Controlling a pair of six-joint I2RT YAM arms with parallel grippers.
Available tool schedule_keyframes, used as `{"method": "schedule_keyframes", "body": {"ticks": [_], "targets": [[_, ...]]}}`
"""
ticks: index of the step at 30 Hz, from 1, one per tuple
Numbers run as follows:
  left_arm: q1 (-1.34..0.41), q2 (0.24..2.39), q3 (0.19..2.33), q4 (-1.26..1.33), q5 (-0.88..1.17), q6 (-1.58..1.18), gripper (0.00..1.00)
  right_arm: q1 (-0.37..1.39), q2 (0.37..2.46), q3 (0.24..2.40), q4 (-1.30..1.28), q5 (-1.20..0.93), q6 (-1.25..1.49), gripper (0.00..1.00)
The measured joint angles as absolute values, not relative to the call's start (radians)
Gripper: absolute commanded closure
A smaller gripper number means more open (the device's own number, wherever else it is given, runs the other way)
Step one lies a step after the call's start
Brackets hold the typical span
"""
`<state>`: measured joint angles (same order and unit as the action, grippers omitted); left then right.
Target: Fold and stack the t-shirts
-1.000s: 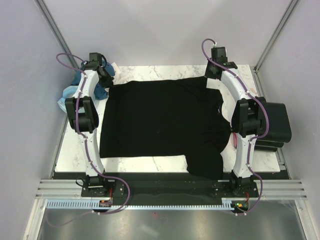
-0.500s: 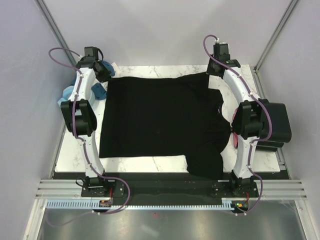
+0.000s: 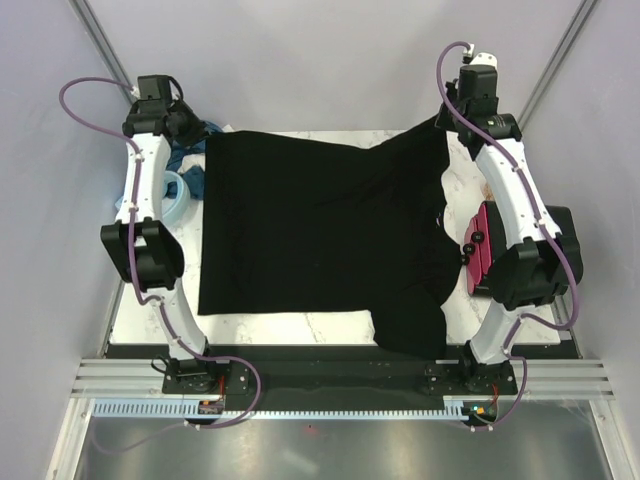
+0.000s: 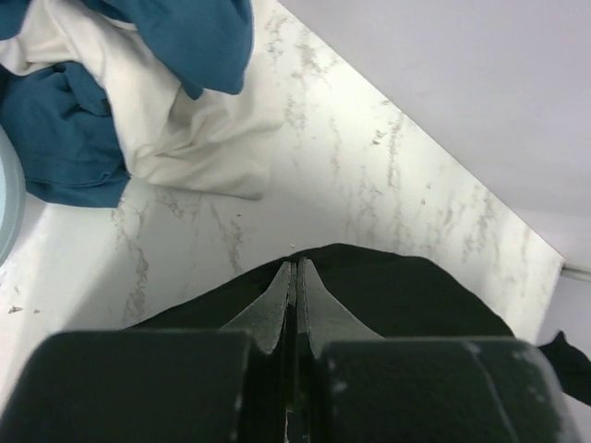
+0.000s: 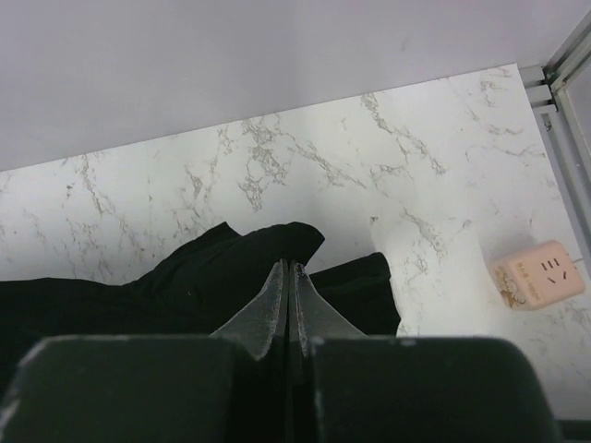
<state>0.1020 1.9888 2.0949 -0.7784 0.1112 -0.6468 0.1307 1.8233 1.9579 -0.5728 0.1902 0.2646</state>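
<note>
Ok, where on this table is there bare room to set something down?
Bare marble shows in a near strip between the black t-shirt and the front edge of the table, and at the far right corner beside the beige block. The far left is crowded with teal and white shirts.

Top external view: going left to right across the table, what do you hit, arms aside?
teal and white shirt pile and light-blue bowl → spread black t-shirt → pink cloth → black object at the right edge

Black t-shirt (image 3: pixel 320 240), grey-veined white table (image 3: pixel 290 328)
</note>
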Motion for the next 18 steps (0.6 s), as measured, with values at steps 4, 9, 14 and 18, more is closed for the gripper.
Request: {"method": "schedule_keyframes", "body": {"ticks": [4, 9, 14, 18], "targets": [[0.129, 1.966, 2.086, -0.772, 0.196, -0.644, 0.98, 0.129, 1.794, 1.931, -0.573, 0.192, 0.252, 1.00], [0.143, 1.940, 2.036, -0.765, 0.254, -0.642, 0.98, 0.128, 1.777, 1.924, -0.576, 0.186, 0.237, 1.00], [0.142, 1.891, 1.928, -0.762, 0.294, -0.644, 0.98, 0.128, 1.768, 1.934, -0.614, 0.145, 0.242, 1.00], [0.138, 1.838, 1.871, -0.788, 0.289, -0.643, 0.98, 0.128, 1.737, 1.920, -0.637, 0.110, 0.252, 1.00]]}}
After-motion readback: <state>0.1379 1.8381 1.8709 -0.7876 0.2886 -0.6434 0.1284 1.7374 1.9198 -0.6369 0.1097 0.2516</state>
